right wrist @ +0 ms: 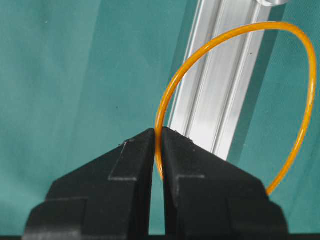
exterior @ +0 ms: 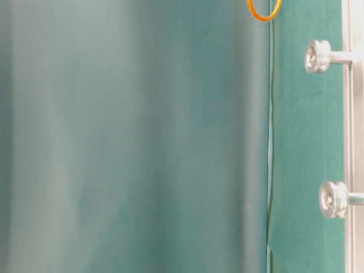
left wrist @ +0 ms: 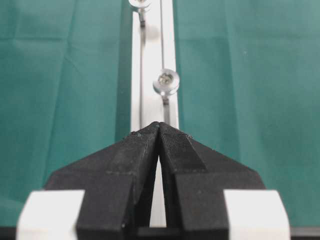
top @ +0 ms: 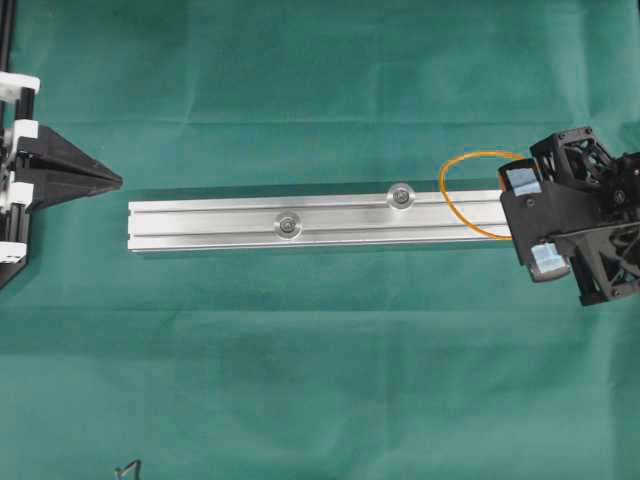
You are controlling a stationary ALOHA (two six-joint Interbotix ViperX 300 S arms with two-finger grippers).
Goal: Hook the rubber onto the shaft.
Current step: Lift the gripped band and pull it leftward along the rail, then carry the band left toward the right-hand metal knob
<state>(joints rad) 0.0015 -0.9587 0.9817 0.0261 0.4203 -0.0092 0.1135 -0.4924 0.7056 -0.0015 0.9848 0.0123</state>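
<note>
1. Orange rubber (right wrist: 170,85) is pinched by your right gripper (right wrist: 159,134); its loop hangs over the rail's (top: 220,222) right end, near one shaft (top: 401,196).
2. Your left gripper (left wrist: 159,126) is pressed together, holding nothing.

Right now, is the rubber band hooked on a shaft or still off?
Off. The rubber band hangs from the shut right gripper, short of the nearest shaft.

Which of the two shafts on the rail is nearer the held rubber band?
The shaft toward the rail's right end, on its far edge; the other shaft sits near the middle, farther from the rubber band.
</note>
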